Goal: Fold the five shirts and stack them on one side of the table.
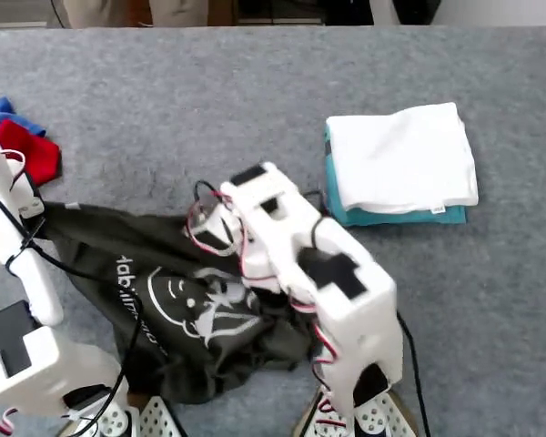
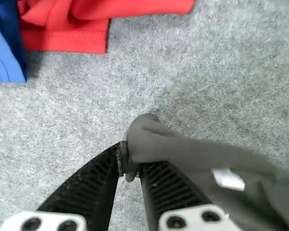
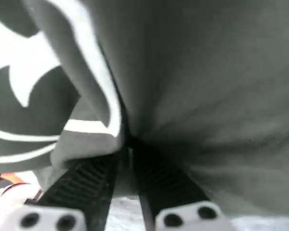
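The dark shirt point(image 1: 191, 300), printed with a white drawing, lies rumpled on the grey surface point(image 1: 164, 100), and both arms have hold of it. The left pincer point(image 2: 128, 166) is closed tight on one corner of the dark shirt, the cloth bunched between its ribbed jaws. The right pincer point(image 3: 129, 151) is likewise clamped on a fold of the same shirt, nearer its printed middle.

The step in hand looks to be spreading this shirt flat before folding. To do it well, the two grips should draw apart evenly, so the cloth goes taut without slipping from either pincer. The cloth should then be laid down low and smooth rather than dropped. A thin pinch like the left one could let go under a sharp tug.

To the right of the dark shirt, well apart, a folded white shirt point(image 1: 400, 159) rests on a folded teal shirt point(image 1: 391, 217). Just beyond its left corner lie a red shirt point(image 1: 27, 150) and a blue shirt point(image 1: 0, 111), unfolded and touching each other. The surface is covered in felt-like grey cloth. Past its far edge runs a dim strip of room, too little to make out.
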`<act>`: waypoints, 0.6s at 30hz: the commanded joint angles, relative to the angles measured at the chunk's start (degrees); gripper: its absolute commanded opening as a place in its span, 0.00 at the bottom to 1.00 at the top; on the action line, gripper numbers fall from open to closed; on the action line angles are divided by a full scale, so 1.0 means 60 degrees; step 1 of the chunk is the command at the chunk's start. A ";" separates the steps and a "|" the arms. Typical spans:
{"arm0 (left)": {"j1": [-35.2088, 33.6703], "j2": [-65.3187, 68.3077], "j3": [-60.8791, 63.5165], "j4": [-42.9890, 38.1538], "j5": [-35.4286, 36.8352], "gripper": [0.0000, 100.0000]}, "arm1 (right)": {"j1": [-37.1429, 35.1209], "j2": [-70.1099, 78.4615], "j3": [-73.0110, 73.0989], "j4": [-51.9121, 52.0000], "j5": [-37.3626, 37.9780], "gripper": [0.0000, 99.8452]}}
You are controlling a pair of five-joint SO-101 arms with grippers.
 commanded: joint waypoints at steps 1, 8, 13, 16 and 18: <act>-0.0029 -0.0491 -0.0117 -0.0147 -0.0059 0.02 | -0.0168 -0.2484 0.2410 -0.0718 -0.0073 0.00; 0.0161 -0.0491 -0.0132 -0.0161 -0.0059 0.02 | -0.0110 -0.6234 0.4110 -0.1436 -0.0132 0.00; 0.0337 -0.0491 -0.0176 -0.0161 -0.0059 0.02 | 0.0110 -0.8037 0.3641 -0.1538 -0.0132 0.00; 0.0337 -0.0491 -0.0176 -0.0161 -0.0059 0.02 | 0.0681 -0.8579 0.3216 -0.1641 -0.0088 0.00; 0.0337 -0.0491 -0.0176 -0.0161 -0.0059 0.02 | 0.1077 -0.8593 0.2952 -0.1993 -0.0117 0.00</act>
